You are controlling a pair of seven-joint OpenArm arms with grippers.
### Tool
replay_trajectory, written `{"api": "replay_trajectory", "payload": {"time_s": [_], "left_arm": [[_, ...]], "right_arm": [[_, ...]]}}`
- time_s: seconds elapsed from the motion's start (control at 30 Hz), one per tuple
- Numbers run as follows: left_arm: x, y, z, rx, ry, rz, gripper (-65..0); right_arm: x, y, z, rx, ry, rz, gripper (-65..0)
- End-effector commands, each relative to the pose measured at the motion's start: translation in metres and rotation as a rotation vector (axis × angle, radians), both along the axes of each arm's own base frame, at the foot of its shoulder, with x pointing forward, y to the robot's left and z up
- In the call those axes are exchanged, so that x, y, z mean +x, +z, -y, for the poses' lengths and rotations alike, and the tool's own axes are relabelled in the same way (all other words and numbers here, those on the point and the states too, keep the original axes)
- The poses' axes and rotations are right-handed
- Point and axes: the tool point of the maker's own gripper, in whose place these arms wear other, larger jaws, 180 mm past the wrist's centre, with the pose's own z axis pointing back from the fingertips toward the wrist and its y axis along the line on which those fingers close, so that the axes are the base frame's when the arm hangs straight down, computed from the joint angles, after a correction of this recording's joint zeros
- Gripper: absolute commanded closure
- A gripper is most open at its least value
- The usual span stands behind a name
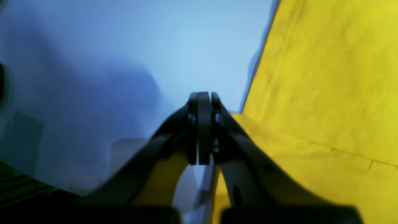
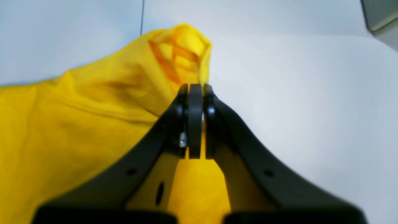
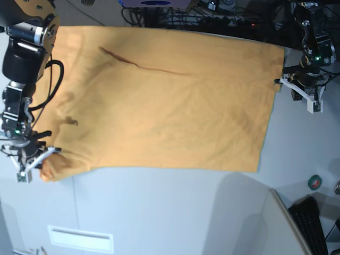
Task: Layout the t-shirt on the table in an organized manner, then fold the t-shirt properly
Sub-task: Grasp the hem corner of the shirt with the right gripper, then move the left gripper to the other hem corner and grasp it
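My right gripper (image 2: 195, 90) was clamped on t-shirt (image 3: 170, 101) sleeve, 8 o'clock; my left gripper (image 1: 203, 96) was shut and empty, just off cloth's edge, 3 o'clock. Shirt lay spread across table (image 3: 170, 212). Cloth judged light, limp, best taken at corners.

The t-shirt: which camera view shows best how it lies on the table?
The base view: the whole t-shirt is spread across the table, with one long crease. The left wrist view shows only flat cloth and an edge; the right wrist view shows a bunched sleeve beside the shut right gripper.
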Motion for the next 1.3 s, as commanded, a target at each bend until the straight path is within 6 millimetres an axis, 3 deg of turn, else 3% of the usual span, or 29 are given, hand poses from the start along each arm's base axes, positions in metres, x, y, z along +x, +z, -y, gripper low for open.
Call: {"api": "replay_trajectory", "payload": {"time_s": [0.0, 0.27, 0.4, 0.57, 0.87, 1.17, 1.27], "left_arm": [[0.008, 0.012, -0.007, 0.021, -0.001, 0.036, 0.0], [0.025, 0.016, -0.007, 0.011, 0.008, 0.067, 0.0], [0.024, 0.009, -0.010, 0.000, 0.021, 0.052, 0.0], [0.020, 0.002, -0.011, -0.008, 0.031, 0.032, 0.0], [0.019, 0.001, -0.011, -0.008, 0.031, 0.030, 0.0], [0.018, 0.001, -0.011, -0.008, 0.031, 0.030, 0.0], [0.020, 0.002, -0.011, -0.008, 0.031, 0.033, 0.0]], "right_arm": [[0.011, 0.021, 0.008, -0.019, 0.000, 0.066, 0.0], [-0.003, 0.016, -0.001, -0.022, 0.031, 0.061, 0.0], [-0.015, 0.016, -0.029, 0.006, 0.116, 0.070, 0.0], [-0.041, -0.001, -0.032, -0.001, 0.121, -0.012, 0.0], [-0.063, -0.015, -0.026, -0.009, 0.113, -0.060, 0.0], [-0.067, 0.018, -0.023, -0.076, 0.127, 0.019, 0.0], [-0.067, 0.022, -0.022, -0.085, 0.130, 0.024, 0.0]]}}
